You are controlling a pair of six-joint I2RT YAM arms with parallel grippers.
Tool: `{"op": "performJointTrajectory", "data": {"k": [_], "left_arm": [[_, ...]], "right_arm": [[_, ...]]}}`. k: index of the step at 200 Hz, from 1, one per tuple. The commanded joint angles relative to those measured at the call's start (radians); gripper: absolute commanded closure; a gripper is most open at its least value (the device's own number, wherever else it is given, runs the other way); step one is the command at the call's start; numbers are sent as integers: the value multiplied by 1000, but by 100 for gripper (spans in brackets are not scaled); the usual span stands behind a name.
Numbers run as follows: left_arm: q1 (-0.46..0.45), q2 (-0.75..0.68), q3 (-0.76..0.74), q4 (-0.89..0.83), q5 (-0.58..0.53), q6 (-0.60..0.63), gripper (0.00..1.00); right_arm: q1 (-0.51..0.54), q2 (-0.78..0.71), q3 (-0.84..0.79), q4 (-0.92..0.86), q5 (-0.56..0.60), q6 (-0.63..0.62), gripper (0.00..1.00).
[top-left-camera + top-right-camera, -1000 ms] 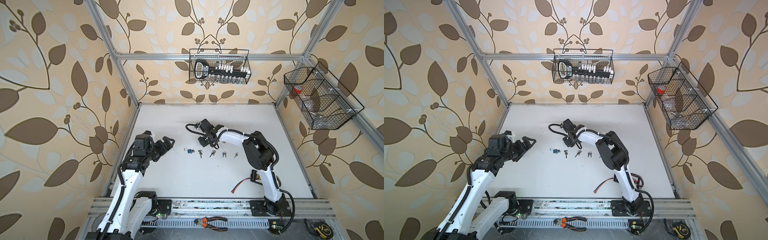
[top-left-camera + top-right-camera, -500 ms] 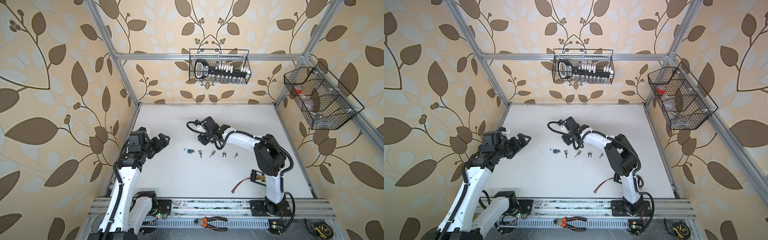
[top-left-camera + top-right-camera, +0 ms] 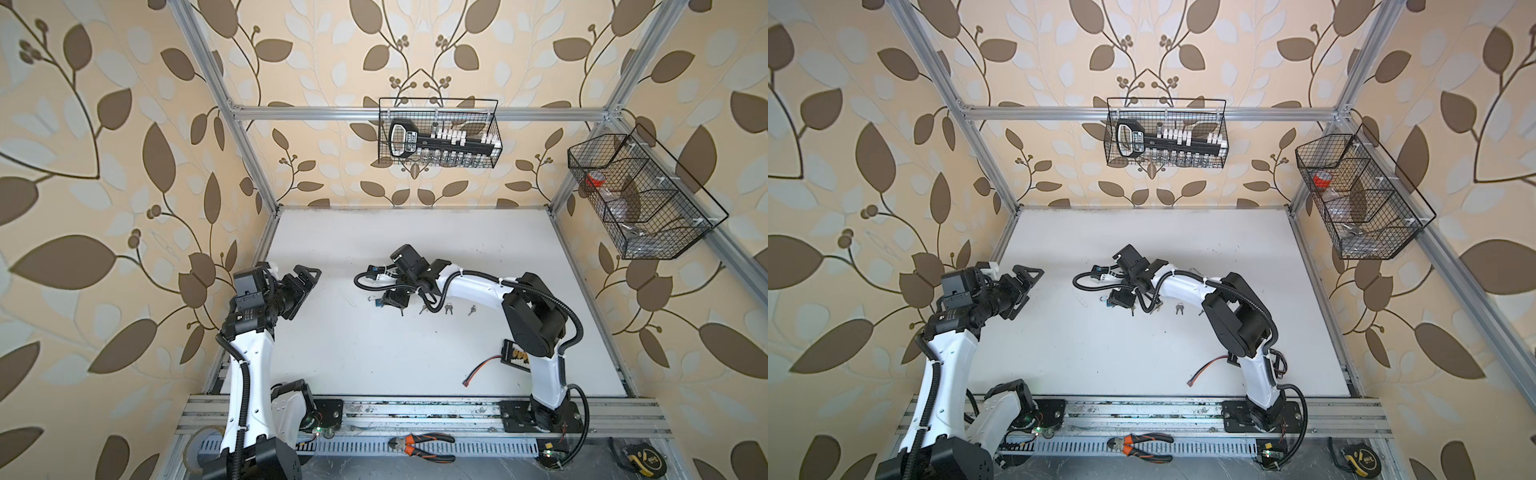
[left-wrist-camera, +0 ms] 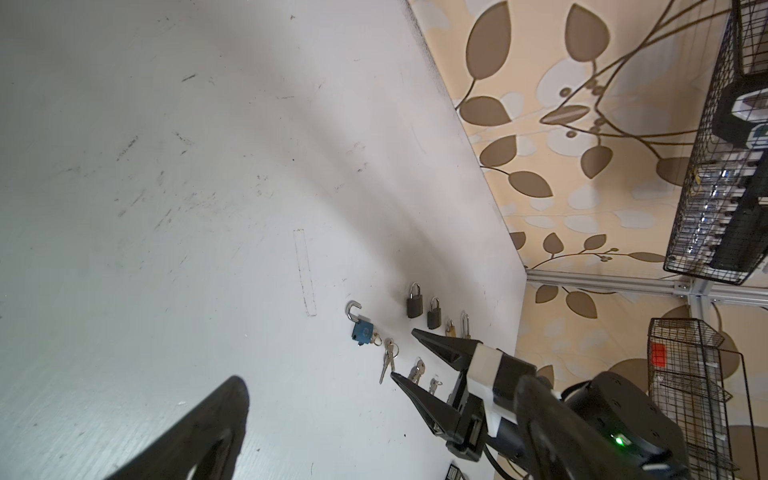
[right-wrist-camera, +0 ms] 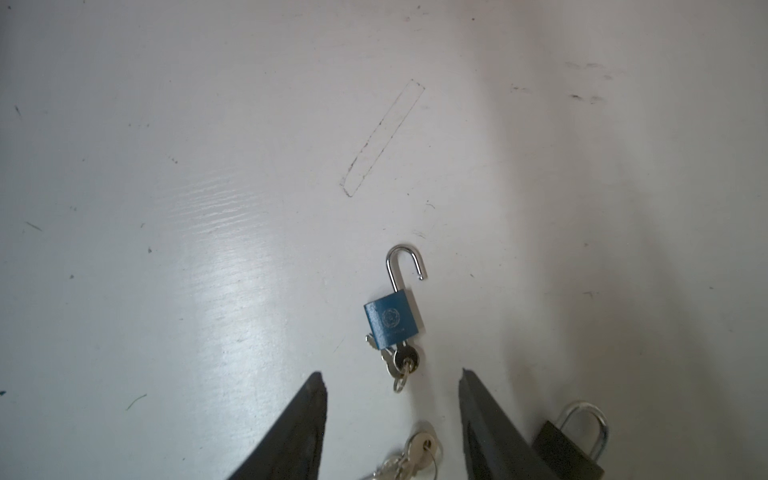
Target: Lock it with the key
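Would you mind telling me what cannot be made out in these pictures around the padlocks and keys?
1. Right wrist view: the dark padlock is cut by the bottom edge and partly behind a finger of the right pincer; the key bunch is cut too.
2. Same view: the emblem on the blue padlock is too small to read.
3. Both top views: the right arm covers the other padlocks.
4. Left wrist view: only part of each finger of the left pincer shows.

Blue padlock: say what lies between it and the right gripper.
Only the keys at the base of the blue padlock; they end level with the right gripper. Right wrist view shows this.
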Motion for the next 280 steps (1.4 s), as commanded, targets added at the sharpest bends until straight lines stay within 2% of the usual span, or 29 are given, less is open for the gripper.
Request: {"op": "performJointTrajectory", "data": {"k": [1, 53, 129, 168, 222, 280], "left_arm": [[16, -30, -13, 41, 53, -20, 1], [44, -82, -41, 43, 23, -45, 1], [41, -60, -6, 13, 36, 26, 1], [-8, -20, 58, -38, 2, 102, 1], [-123, 33, 148, -92, -32, 205, 1], [-140, 26, 150, -87, -28, 210, 1]], "right_arm": [[5, 54, 58, -76, -58, -108, 48], [20, 129, 124, -102, -43, -135, 48], [20, 210, 203, -129, -34, -135, 49], [21, 235, 218, -138, -23, -133, 50], [19, 241, 203, -147, -11, -135, 58], [12, 230, 191, -150, 0, -122, 68]]}}
